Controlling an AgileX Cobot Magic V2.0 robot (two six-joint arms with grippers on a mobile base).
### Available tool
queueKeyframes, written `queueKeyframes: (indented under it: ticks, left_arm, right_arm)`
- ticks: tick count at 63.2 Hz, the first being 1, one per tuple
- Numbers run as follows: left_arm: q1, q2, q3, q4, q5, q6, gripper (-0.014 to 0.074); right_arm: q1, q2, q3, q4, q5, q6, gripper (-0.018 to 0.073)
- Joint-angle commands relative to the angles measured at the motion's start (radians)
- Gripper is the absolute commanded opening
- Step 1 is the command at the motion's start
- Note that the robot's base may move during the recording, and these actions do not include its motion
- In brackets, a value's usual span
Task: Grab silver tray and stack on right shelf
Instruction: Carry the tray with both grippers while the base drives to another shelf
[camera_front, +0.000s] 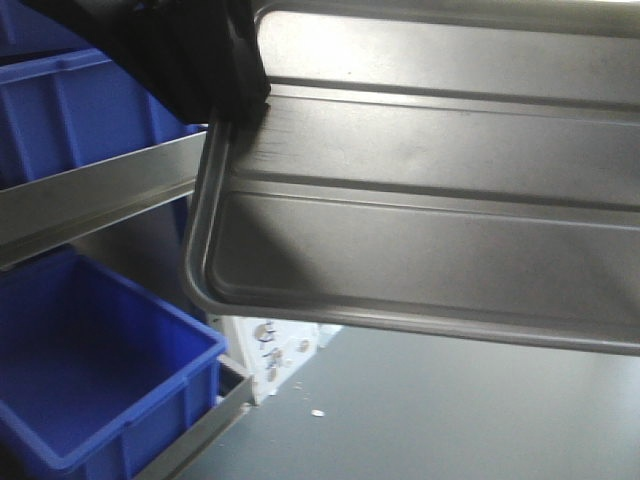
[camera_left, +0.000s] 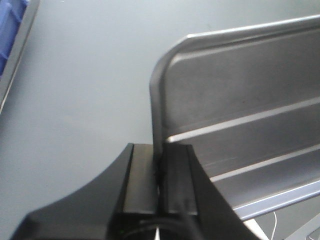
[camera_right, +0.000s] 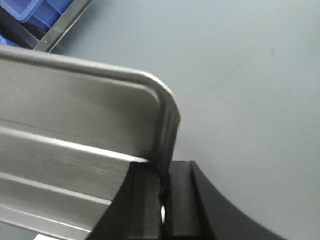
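Observation:
The silver tray (camera_front: 420, 200) fills most of the front view, lifted off the floor and tilted, its two long ribs showing. My left gripper (camera_front: 235, 105) is shut on the tray's left rim near the upper corner; in the left wrist view the gripper (camera_left: 160, 175) pinches the rim of the tray (camera_left: 240, 100) between its black fingers. My right gripper (camera_right: 164, 195) is shut on the opposite rim of the tray (camera_right: 75, 110), just below a rounded corner. The right gripper is outside the front view. The right shelf with white rollers is out of view.
A rack on the left holds blue bins (camera_front: 90, 370), one above (camera_front: 70, 110), with a steel crossbar (camera_front: 90, 195) close to the tray's left edge. A white object (camera_front: 270, 350) sits below the tray. Grey floor (camera_front: 450, 420) lies beneath.

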Motion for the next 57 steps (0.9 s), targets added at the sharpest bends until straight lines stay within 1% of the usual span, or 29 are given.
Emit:
queueKeyframes:
  ticks: [1, 57]
  left_arm:
    - [-0.005, -0.03, -0.027, 0.05, 0.035, 0.016, -0.0093]
    - [-0.005, -0.03, -0.027, 0.05, 0.035, 0.016, -0.0093]
  right_arm:
    - [-0.003, -0.004, -0.031, -0.055, -0.037, -0.015, 0.0057]
    - [-0.003, -0.004, -0.031, -0.055, -0.037, -0.015, 0.0057]
